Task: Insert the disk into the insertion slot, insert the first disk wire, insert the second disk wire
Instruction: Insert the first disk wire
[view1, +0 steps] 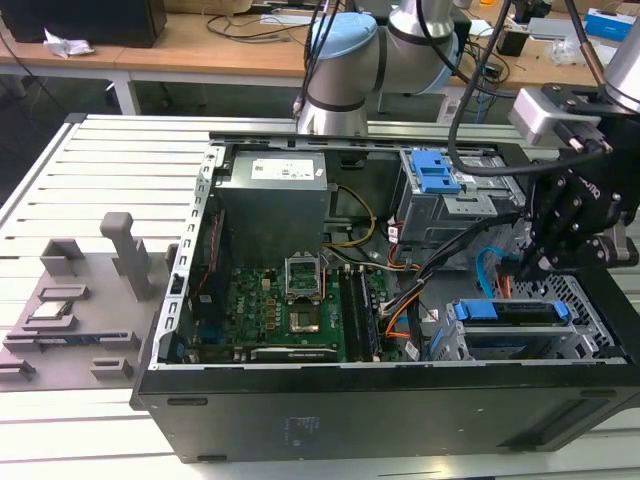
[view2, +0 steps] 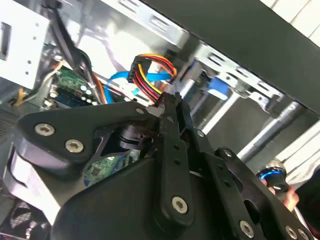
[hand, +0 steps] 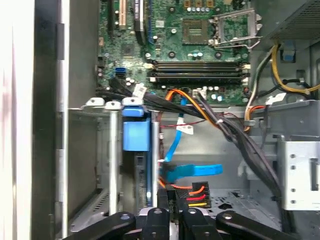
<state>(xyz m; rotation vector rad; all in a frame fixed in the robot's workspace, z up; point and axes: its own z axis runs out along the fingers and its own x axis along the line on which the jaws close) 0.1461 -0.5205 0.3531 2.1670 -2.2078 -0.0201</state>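
Disk: blue-framed silver drive (view1: 510, 312), seated in grey perforated bay (view1: 590, 298).
End effector (view2: 169, 102): clenched on red-orange-yellow wired plug (hand: 196, 195) beside disk; press squarely.

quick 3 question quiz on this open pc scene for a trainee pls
1. True or false: the disk lies outside the computer case.
2. What is the end effector closed on? A) a screwdriver B) the plug with coloured wires C) a loose screw
3. Fill in: the carrier framing the disk is coloured ____.
Key: 1 false; 2 B; 3 blue.
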